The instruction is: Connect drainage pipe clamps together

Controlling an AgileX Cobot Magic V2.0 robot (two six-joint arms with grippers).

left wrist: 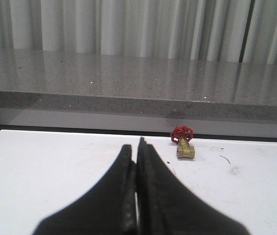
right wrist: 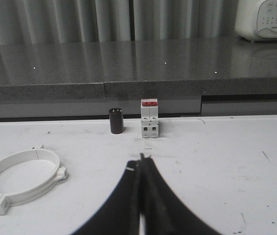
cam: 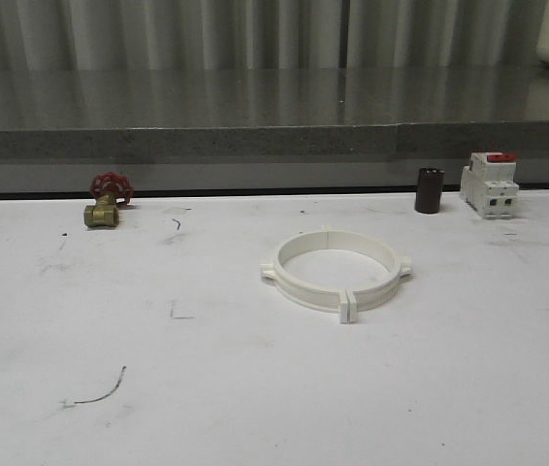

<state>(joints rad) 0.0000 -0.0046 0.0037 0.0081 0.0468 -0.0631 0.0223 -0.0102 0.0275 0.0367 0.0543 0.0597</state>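
The drainage pipe clamps (cam: pixel 337 270) lie flat on the white table (cam: pixel 255 388) near its middle, the two white half bands meeting as one ring with end tabs at front and back and small lugs at the sides. The right wrist view has the same ring (right wrist: pixel 21 179) off to one side of my right gripper (right wrist: pixel 141 164), well apart from it. That gripper is shut, black fingers pressed together, nothing between them. My left gripper (left wrist: pixel 137 147) is shut as well and holds nothing, hovering over bare table.
A brass valve with a red handwheel (cam: pixel 108 201) sits at the table's back left. A dark cylinder (cam: pixel 429 190) and a white red-topped breaker (cam: pixel 490 183) stand at the back right. A grey stone ledge (cam: pixel 255 126) runs behind the table.
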